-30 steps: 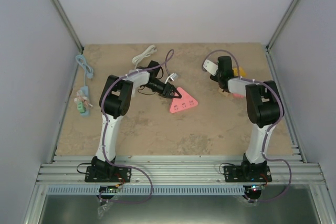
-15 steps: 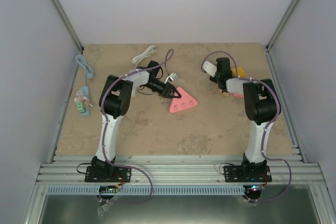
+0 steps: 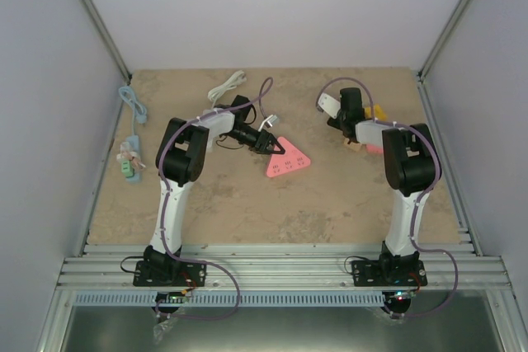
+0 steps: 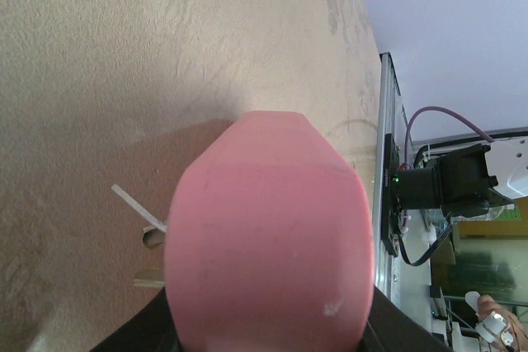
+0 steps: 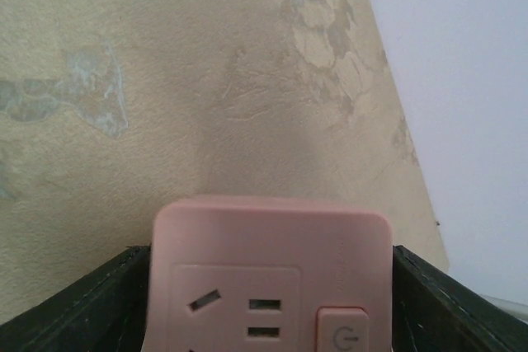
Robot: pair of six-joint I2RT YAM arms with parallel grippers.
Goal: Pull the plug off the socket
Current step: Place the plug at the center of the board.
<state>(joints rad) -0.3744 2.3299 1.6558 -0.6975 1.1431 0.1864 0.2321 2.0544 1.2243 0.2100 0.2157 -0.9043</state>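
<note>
Left gripper [image 3: 271,146] clamps 1 corner of the pink triangular socket [image 3: 289,160] mid-table. Right gripper [image 5: 268,309] straddles a pink socket block [image 5: 272,237], and we cannot tell its grip. We see neither face with anything plugged in, so little seems left.

The lower edge cuts off the triangular pink socket [image 4: 268,237], close and blurred, and the pink socket block [image 5: 271,274].
</note>
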